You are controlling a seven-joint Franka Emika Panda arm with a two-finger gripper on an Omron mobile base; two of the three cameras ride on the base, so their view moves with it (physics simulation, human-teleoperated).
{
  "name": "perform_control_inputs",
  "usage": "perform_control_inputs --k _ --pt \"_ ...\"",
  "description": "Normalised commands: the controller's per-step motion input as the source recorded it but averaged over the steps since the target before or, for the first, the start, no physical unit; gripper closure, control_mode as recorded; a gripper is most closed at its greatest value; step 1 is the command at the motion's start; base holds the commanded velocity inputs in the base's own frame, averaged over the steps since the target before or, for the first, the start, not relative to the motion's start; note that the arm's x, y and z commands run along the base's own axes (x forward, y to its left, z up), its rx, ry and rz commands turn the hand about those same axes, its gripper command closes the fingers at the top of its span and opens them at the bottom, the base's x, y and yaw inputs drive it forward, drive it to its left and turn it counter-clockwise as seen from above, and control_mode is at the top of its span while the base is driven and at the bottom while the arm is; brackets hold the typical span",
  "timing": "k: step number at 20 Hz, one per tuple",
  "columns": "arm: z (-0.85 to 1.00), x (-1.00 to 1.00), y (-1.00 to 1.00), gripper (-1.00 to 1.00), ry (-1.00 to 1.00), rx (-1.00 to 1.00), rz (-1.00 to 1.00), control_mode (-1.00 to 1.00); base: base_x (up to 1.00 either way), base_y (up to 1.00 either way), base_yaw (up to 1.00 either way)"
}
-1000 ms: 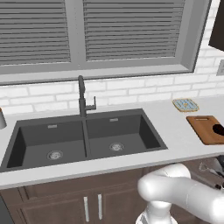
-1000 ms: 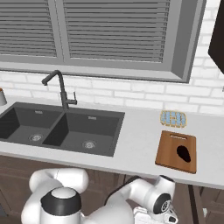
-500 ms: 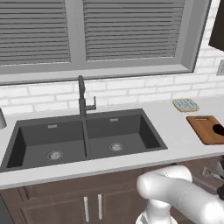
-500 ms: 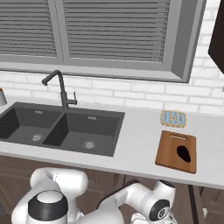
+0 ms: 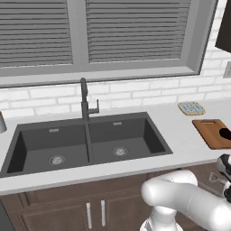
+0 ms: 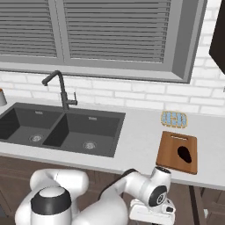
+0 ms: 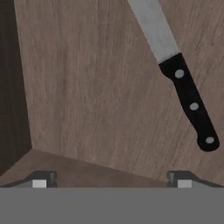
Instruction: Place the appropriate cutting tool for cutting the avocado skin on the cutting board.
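The cutting board (image 6: pixel 178 152) is a flat reddish-brown wooden rectangle with rounded corners and a slot handle at its far end, lying on the pale grey table (image 6: pixel 136 147) to the right of the sink. On it, toward its near half, sits the avocado (image 6: pixel 184 154), a small matte near-black lump. In the left base view the board (image 5: pixel 212 132) is cut off by the picture's right edge and the avocado (image 5: pixel 225 133) shows as a partial dark blob at that edge.

At about 11 o'clock from the board, well apart from the sink, lies a small blue-and-tan patterned pad (image 6: pixel 173 118), its pattern too small to read. The sink (image 5: pixel 85 142) is a dark matte double basin with 2 round drains and a slim dark faucet (image 5: pixel 85 100) behind the divider, against white brick and a grey-framed window with slatted blinds.

The hand view looks onto a brown wood-grain surface with a darker wall at 9 o'clock. On it lies a knife (image 7: pixel 177 72) with a smooth grey blade, cut off at the top edge, and a black handle bearing 3 pale rivets, running from 12 toward 4 o'clock. The gripper (image 7: pixel 111 180) has its jaws spread wide and empty; the knife's handle end lies above the right fingertip, not between the tips.
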Motion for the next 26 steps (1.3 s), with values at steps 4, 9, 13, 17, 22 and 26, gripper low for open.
perform_control_inputs --k 4,9,13,17,22,26 --pt "0.0 0.18 -0.02 -1.0 0.0 0.0 0.0 -1.0 0.0 0.0 0.0" --pt "0.0 0.2 -0.01 -1.0 0.01 0.0 0.0 -1.0 0.0 0.0 0.0" --pt "0.0 0.13 -0.01 -1.0 0.01 0.0 0.0 -1.0 0.0 0.0 0.0" --pt "0.0 0.0 0.0 -1.0 0.0 0.0 0.0 -1.0 0.0 0.0 0.0" --pt "0.0 -0.01 0.0 -1.0 -0.01 0.0 0.0 -1.0 0.0 0.0 0.0" --pt "-0.19 -0.01 0.0 -1.0 -0.02 0.0 0.0 -1.0 0.0 0.0 0.0"
